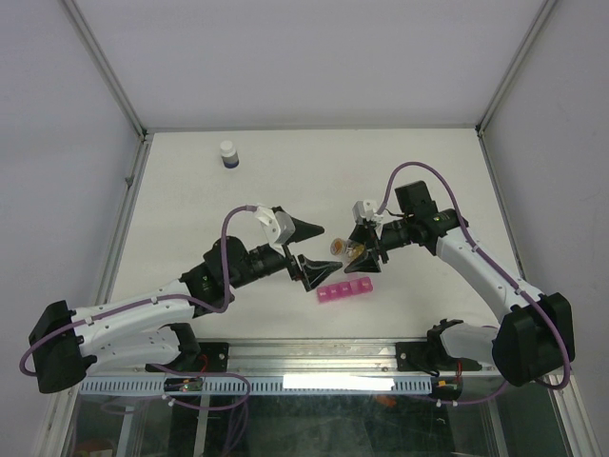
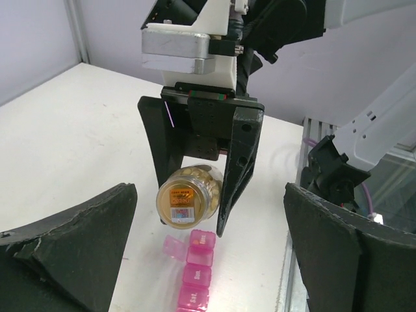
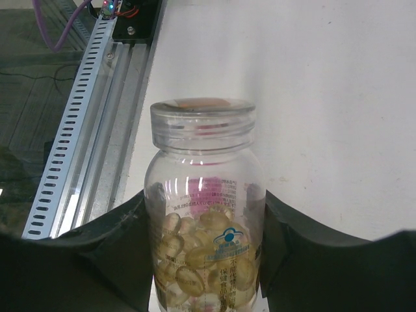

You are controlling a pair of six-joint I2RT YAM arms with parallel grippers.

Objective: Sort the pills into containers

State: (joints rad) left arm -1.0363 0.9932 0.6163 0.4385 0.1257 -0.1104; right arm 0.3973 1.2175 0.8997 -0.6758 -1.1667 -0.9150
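Hanging above the white table (image 1: 285,181), the right gripper (image 1: 357,255) pinches a clear, thread-necked bottle (image 3: 203,214) of amber softgels. Directly below lies the pink translucent pill box (image 1: 346,291), close to the front rail. The left gripper (image 1: 319,252) stands spread and empty just beside it. The left wrist view shows the box's square compartments, with one end lid seemingly flipped open. Bare tabletop stretches away to a white-capped dark bottle (image 1: 227,154).
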